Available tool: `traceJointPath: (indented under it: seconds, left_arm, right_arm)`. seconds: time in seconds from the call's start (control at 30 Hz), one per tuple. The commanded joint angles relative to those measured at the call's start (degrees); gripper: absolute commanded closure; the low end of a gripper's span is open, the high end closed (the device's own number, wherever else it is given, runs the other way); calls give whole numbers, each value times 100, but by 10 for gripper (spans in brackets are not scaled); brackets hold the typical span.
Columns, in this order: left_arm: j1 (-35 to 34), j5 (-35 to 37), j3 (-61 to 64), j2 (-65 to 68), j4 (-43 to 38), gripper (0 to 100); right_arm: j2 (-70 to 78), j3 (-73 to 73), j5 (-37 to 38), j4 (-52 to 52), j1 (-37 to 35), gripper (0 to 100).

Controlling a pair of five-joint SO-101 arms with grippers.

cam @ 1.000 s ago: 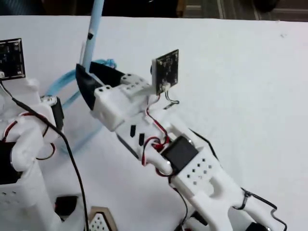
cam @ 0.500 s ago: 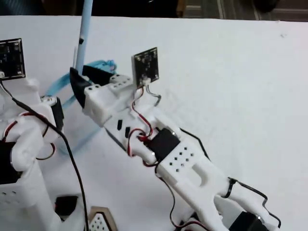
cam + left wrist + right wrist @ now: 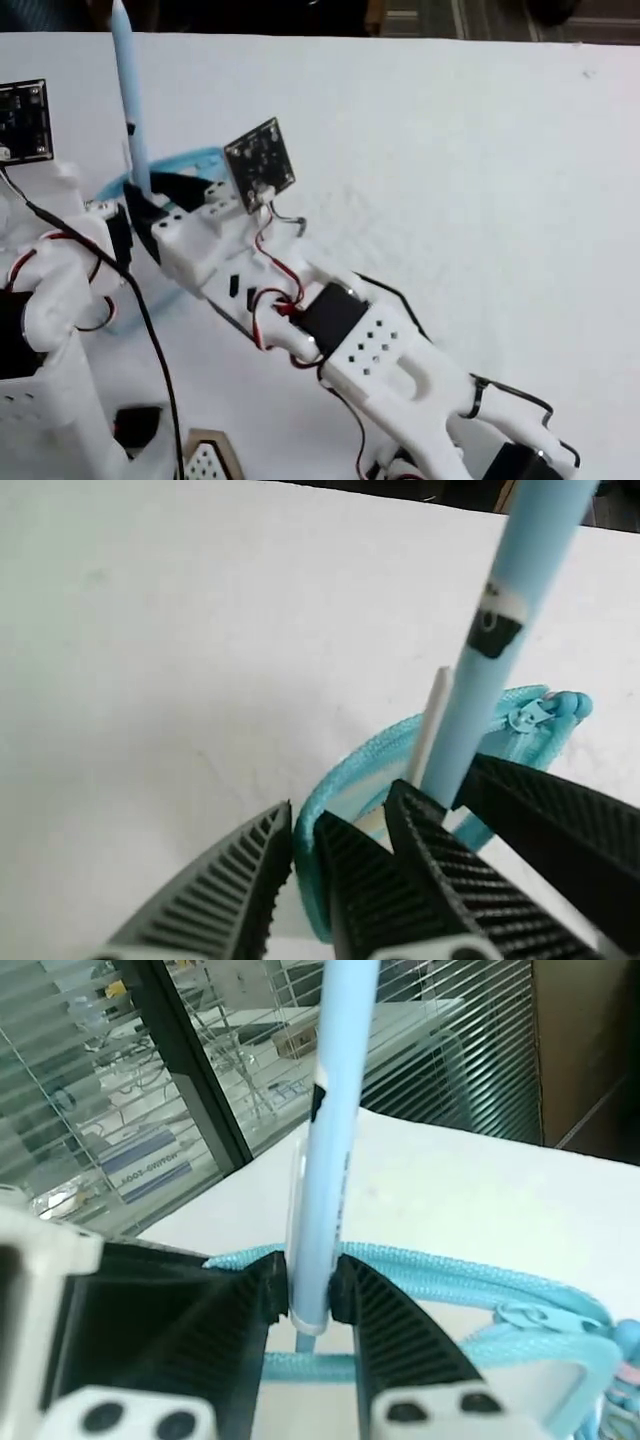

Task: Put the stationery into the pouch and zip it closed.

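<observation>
In the high view, the right gripper is reaching across the white surface toward ten o'clock. Its jaws are clamping the low end of a light-blue pen, which is standing almost upright. The turquoise pouch is lying just beyond the jaws, its rim curving around them.

In the left wrist view, the left gripper is sitting at the pouch's mouth with its jaws pinching the rim, as far as can be told. The right jaws are gripping the pen just beside it, toward three o'clock. The pen's white clip is showing beside the barrel, and the zip pull is lying at the far end of the opening. Whether the tip is already inside is hidden.

In the right wrist view, the barrel is sitting squarely between the clamped jaws, with the zip teeth running behind.

The pen is probably light, stiff and smooth, so it could swivel in the grip. The pouch looks soft and floppy, best held at the rim beside the zip.
</observation>
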Motion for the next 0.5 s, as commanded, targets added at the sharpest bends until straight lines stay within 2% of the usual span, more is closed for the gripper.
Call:
traceJointPath:
  seconds: [0.0, 0.33, 0.47]
  left_arm:
    - [57, -18, -62, -66, -132, 978]
    - [57, -18, -44, -66, -141, 978]
    - [57, -18, -44, -66, -141, 978]
  right_arm:
    - [-171, -18, 35, 347, -119, 978]
    - [-840, -18, 35, 1218, -119, 975]
    - [-866, -18, 35, 1385, -127, 901]
